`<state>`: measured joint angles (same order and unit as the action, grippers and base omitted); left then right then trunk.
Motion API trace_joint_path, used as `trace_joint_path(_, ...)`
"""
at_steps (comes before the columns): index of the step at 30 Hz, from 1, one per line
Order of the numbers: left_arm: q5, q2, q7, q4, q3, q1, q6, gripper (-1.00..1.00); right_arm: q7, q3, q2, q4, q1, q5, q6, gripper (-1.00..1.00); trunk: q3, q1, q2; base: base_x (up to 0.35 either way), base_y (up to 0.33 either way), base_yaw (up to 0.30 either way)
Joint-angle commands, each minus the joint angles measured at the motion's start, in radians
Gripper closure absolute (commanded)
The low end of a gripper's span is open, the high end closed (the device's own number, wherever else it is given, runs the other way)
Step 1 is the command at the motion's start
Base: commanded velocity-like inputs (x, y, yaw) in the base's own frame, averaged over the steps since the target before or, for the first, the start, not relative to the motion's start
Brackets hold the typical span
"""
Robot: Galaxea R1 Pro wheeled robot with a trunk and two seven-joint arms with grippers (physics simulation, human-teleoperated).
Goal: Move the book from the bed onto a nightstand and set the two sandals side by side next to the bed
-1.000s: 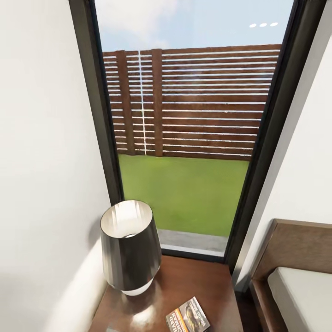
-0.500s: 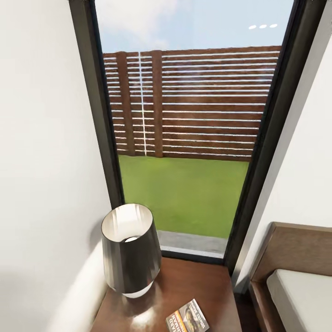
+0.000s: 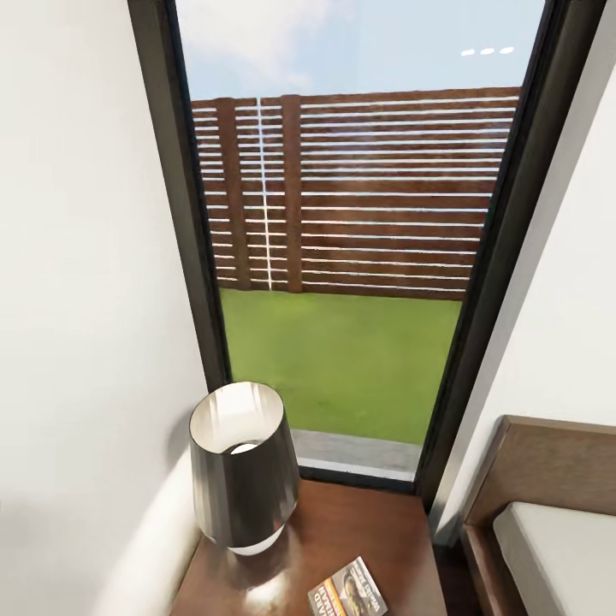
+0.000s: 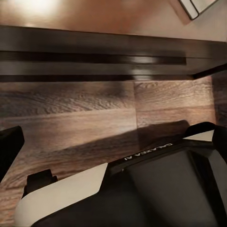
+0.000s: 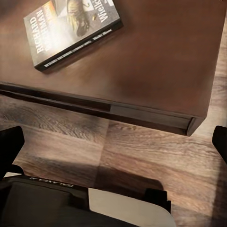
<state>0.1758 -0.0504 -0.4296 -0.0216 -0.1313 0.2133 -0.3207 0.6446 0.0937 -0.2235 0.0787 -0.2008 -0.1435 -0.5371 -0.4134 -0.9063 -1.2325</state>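
bedroom corner by the window (image 3: 342,214): book (image 3: 349,590) lies flat on the nightstand (image 3: 359,530) near the lamp (image 3: 242,466), bed (image 3: 556,547) just beside. book step looks done, sandals left. my right pincer (image 5: 113,142) is spread wide, empty; left pincer's opening i can't tell.
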Motion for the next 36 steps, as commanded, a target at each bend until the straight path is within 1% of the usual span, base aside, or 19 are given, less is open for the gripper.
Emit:
trace_joint_path(1, 0.01, 0.0, -0.002, 0.0, -0.01, 0.0, -0.004, -1.0, 0.01, 0.008, 0.0, 0.004, -0.002, -0.006, -0.001, -1.0, -0.001, 0.0, -0.001, 0.0, 0.0, 0.0)
trace_joint_path(8, 0.009, 0.0, -0.001, -0.001, -0.014, 0.0, -0.005, -1.0, 0.009, 0.008, 0.0, 0.003, -0.002, -0.005, -0.001, -1.0, -0.001, 0.0, -0.001, 0.0, 0.0, 0.0)
trace_joint_path(18, 0.011, 0.003, -0.001, -0.001, -0.009, 0.0, -0.005, -1.0, 0.009, 0.008, 0.003, 0.003, -0.002, -0.004, -0.001, -1.0, -0.001, 0.0, -0.001, 0.0, 0.0, 0.0)
trace_joint_path(19, 0.011, 0.003, -0.001, -0.001, -0.009, 0.0, -0.005, -1.0, 0.009, 0.008, 0.013, 0.002, -0.002, -0.004, -0.001, -1.0, -0.001, 0.0, -0.001, 0.0, 0.0, 0.0)
trace_joint_path(21, 0.011, 0.003, -0.001, -0.001, -0.009, 0.0, -0.005, -1.0, 0.009, 0.008, 0.041, 0.001, -0.002, -0.005, -0.001, -1.0, -0.001, 0.0, -0.001, 0.0, 0.0, 0.0)
trace_joint_path(24, 0.011, 0.003, -0.001, -0.001, -0.009, 0.0, -0.005, -1.0, 0.009, 0.008, 0.061, 0.001, -0.002, -0.005, -0.001, -1.0, -0.001, 0.0, -0.001, 0.0, 0.0, 0.0)
trace_joint_path(28, 0.011, 0.003, -0.001, -0.001, -0.009, 0.0, -0.005, -1.0, 0.009, 0.008, 0.071, 0.001, -0.002, -0.005, -0.001, -1.0, -0.001, 0.0, -0.001, 0.0, 0.0, 0.0)
trace_joint_path(36, 0.011, 0.003, -0.001, -0.001, -0.009, 0.0, -0.005, -1.0, 0.009, 0.008, 0.073, 0.001, -0.002, -0.005, -0.001, -1.0, -0.001, 0.0, -0.001, 0.0, 0.0, 0.0)
